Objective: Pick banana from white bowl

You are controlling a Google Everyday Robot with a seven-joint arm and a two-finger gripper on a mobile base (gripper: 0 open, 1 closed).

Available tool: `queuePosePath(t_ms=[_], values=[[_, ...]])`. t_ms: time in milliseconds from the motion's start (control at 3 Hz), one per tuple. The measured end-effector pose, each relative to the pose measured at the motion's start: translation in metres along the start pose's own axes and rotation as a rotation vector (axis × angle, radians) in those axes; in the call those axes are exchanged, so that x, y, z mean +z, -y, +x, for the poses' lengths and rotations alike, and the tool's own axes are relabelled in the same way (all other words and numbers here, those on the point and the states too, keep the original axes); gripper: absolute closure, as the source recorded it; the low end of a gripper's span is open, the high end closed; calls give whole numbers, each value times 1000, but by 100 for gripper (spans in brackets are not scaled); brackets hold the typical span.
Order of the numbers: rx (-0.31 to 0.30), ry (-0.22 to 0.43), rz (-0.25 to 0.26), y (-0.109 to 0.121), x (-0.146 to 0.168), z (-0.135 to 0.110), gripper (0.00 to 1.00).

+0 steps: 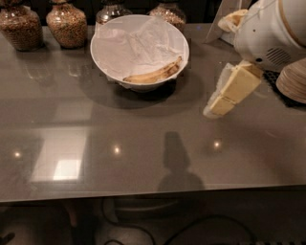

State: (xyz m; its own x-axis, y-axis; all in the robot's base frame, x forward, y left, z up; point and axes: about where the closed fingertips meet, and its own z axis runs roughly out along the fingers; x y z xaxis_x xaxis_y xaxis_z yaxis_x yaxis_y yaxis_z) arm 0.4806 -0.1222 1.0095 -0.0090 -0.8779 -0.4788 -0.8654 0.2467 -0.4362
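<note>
The white bowl (pixel 98 61), lined with crumpled white paper, stands at the back middle of the grey table. The banana (pixel 154 74), pale yellow with brown streaks, lies along the bowl's front inner wall. My gripper (pixel 214 109), cream-coloured, hangs from the white arm (pixel 267 33) at the right. It points down and to the left, above the table, to the right of the bowl and a little nearer the camera. It is apart from the bowl and the banana and holds nothing that I can see.
Glass jars of grains (pixel 20 26) (pixel 67 24) (pixel 111 9) (pixel 168 10) line the back edge behind the bowl. Stacked cream bowls (pixel 292 79) sit at the far right. A white stand (pixel 221 16) is at the back right. The table's front edge (pixel 143 194) runs across the bottom.
</note>
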Motion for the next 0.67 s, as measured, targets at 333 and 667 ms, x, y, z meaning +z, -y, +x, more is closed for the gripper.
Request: queuePosePath(t_ms=[333,667], values=[[-38,125,47,30,25,-43,0],[-44,120,46,34,29,-45,0]])
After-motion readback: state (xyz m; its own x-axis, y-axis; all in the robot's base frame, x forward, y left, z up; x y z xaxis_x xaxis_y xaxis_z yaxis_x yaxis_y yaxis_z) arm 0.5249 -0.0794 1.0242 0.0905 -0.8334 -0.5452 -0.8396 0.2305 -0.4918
